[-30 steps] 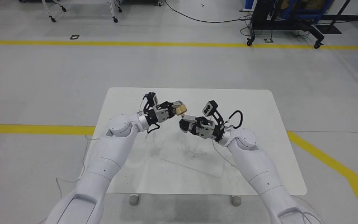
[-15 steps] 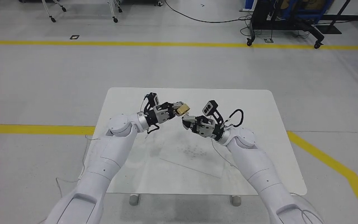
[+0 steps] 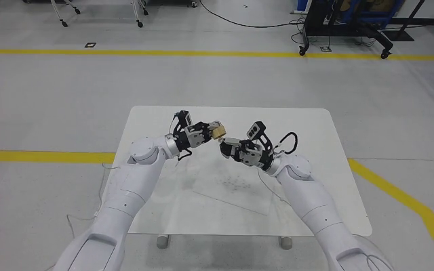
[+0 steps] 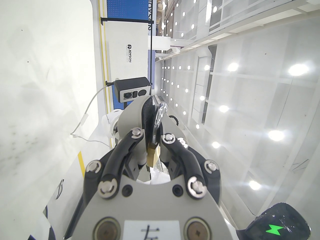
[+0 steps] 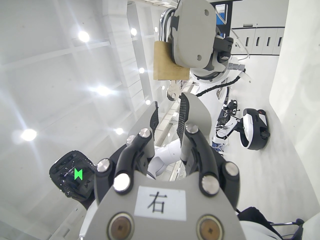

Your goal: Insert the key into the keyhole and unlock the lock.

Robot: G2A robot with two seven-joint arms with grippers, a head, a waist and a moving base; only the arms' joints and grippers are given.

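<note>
1. Left hand (image 4: 153, 123) clamped on lock (image 5: 163, 61), up in the air over worktop (image 3: 305, 135), keyhole end facing right hand (image 5: 170, 108).
2. Key (image 5: 172, 93) right at the lock's bottom face, bow just off the right hand's tip. Very little blade visible between bow and brass body, so probably inserted or nearly so. The entry point is too small to confirm.
3. Right hand's grip on key: none yet, jaws part open just short of the bow.
4. Shackle (image 5: 163, 26) looks seated in the body, partly hidden behind left hand. Reads as locked, not yet opened.
5. Done, as judged: lock picked up and presented, key brought to keyhole and likely in.
6. Remaining: confirm full seating, turn key, release shackle. Roughly halfway.
7. Needs care on the turn: firm hold on the bow and steady counter-hold on the lock, or the body may twist in the left hand.
</note>
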